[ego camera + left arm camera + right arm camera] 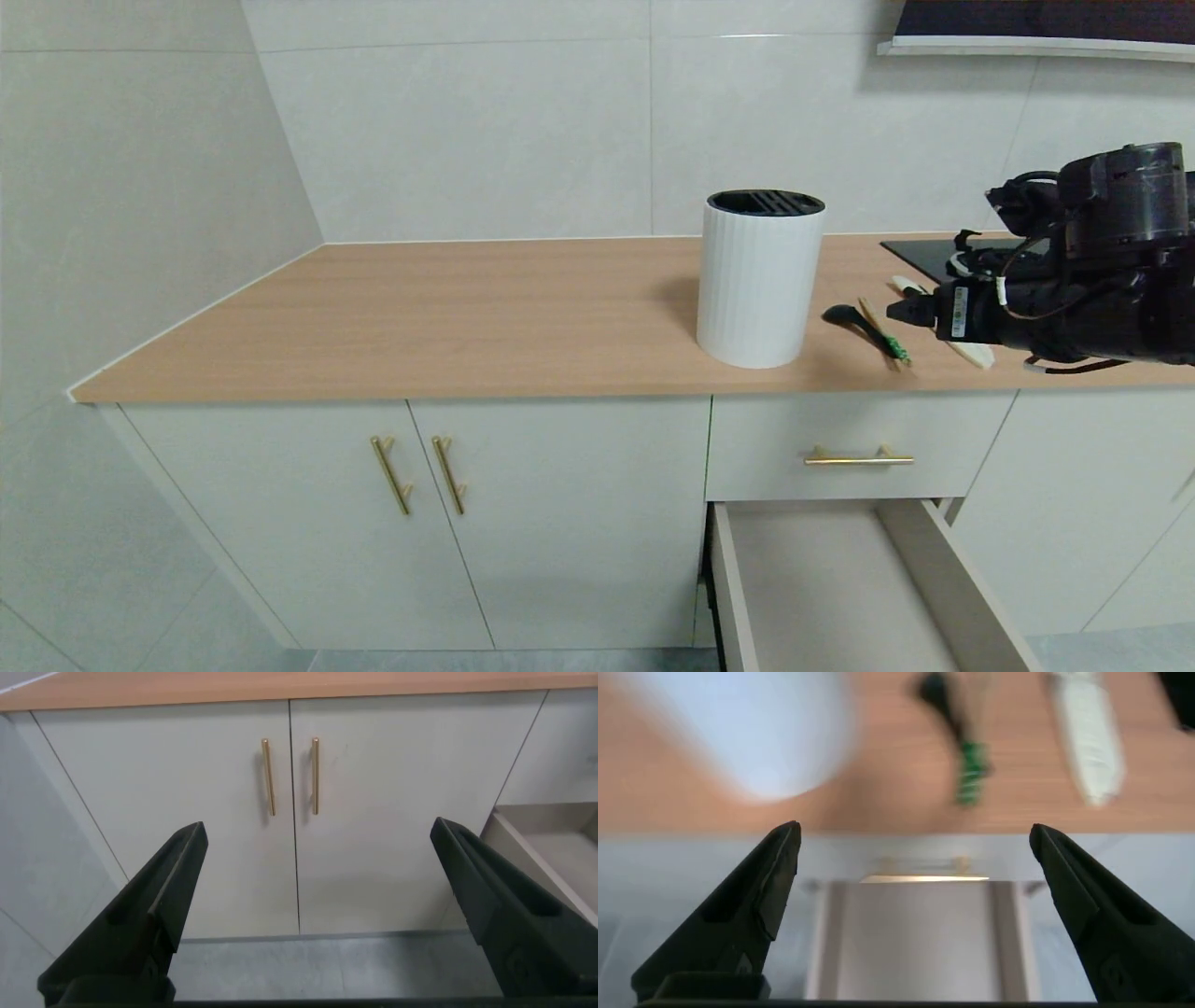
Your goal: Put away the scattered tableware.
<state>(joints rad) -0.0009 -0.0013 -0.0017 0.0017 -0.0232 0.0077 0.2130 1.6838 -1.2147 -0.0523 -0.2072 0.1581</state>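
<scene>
Long wooden desk point(467, 317) against the tiled wall. Below it, cupboard doors point(290, 812) with gold handles, and an open drawer point(840, 597) pulled out under the right part. On the desk, a tall white holder point(758, 280) with a black slotted top, standing upright.

Right fingers point(757, 905) spread wide, holding nothing, up over the front edge of the desk and above the open drawer. Left fingers point(159, 905) spread wide too, holding nothing, down low in front of the cupboard doors, well apart from the tableware.

Just to the right of the holder, three small pieces lying flat and near each other. Farthest right, a pale flat piece point(971, 353). In the middle, a thin stick with a green end point(892, 343). Nearest the holder, a little black spoon point(843, 316).

All three pointing roughly from the front edge toward the wall, a bit slanted. All three a little ahead of and below the right fingers, with the long way of each piece crossing the line from one finger to the other. Looks good for a pinch on the thin sides. Right arm much nearer, so likely the one for the pick. Nothing put away yet.
</scene>
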